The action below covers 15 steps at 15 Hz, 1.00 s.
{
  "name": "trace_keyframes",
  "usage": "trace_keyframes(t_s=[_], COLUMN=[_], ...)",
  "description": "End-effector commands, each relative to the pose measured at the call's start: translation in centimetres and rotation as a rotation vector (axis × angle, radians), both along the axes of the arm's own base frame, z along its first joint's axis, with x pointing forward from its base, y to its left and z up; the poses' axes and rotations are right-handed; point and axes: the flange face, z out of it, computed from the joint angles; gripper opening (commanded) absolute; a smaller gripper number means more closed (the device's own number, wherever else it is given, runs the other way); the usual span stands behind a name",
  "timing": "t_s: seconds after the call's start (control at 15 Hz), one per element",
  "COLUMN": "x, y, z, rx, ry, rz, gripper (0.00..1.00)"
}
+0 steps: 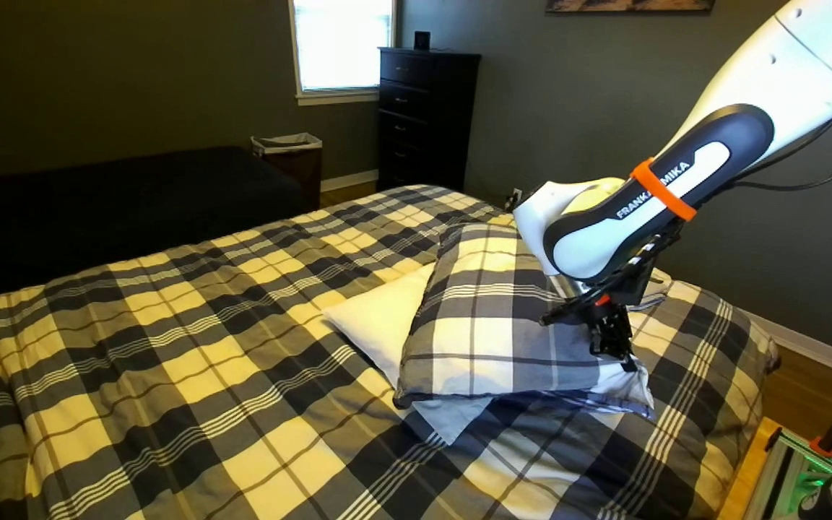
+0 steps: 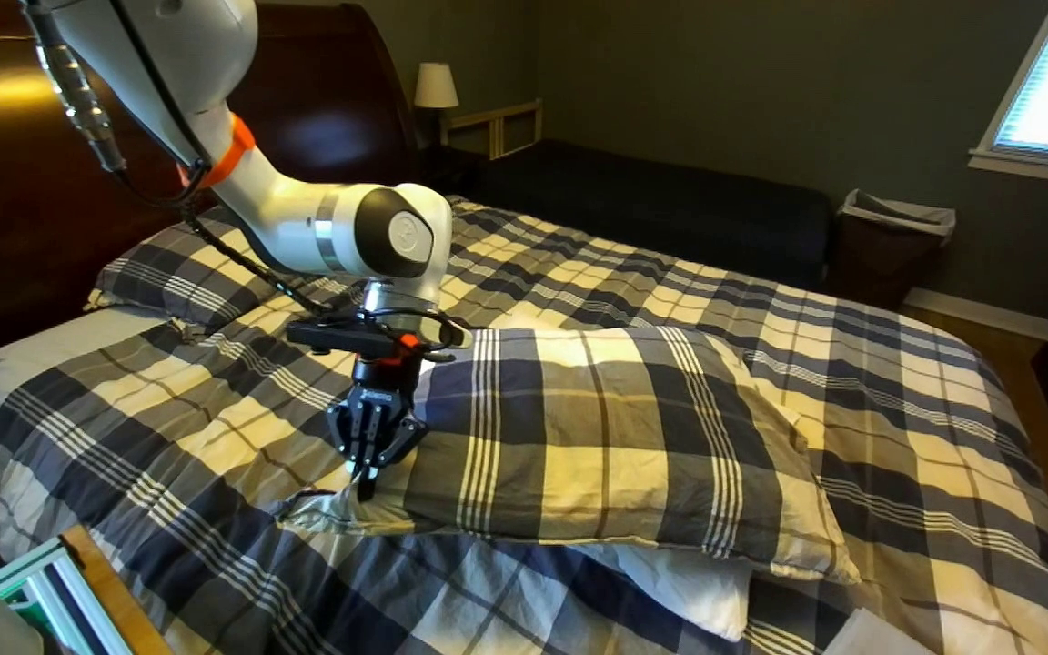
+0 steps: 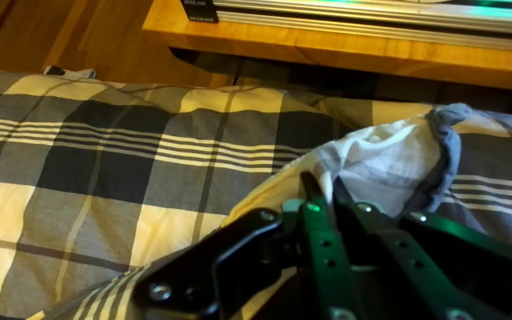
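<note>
We see the end effector [image 3: 322, 184] pinched closed on the loose edge of a plaid pillowcase [image 2: 579, 446]. The pillowcase lies over a white pillow [image 1: 380, 314], which we see poking out onto the matching bedspread [image 1: 192, 375].

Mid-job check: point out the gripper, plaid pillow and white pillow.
gripper [image 3: 326, 183]: wrist view, midway between its fingertips
plaid pillow [image 1: 488, 318]: in an exterior view, middle of its top
white pillow [image 1: 381, 314]: in an exterior view, exposed corner

Your hand [image 2: 364, 475]: one
Your arm [image 2: 297, 218]: one
Plaid pillows [image 2: 597, 437] you see in an exterior view: two
Lamp [image 2: 436, 86]: one
Lined hamper [image 1: 304, 172]: one
Dark dresser [image 1: 427, 119]: one
Window [image 1: 344, 45]: one
</note>
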Motion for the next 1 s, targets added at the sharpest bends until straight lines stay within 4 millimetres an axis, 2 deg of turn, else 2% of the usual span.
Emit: trace_keyframes(t_s=[0.0, 0.2, 0.4, 0.93], x=[-1.8, -2.0, -2.6, -4.3], y=[1.6, 3.0, 3.8, 5.8], z=[-0.5, -1.3, -1.1, 0.6], rx=[0.049, 0.115, 0.104, -0.088], ry=[0.003, -0.002, -0.009, -0.093], rz=[0.03, -0.11, -0.25, -0.628], gripper=[0.02, 0.02, 0.02, 0.02])
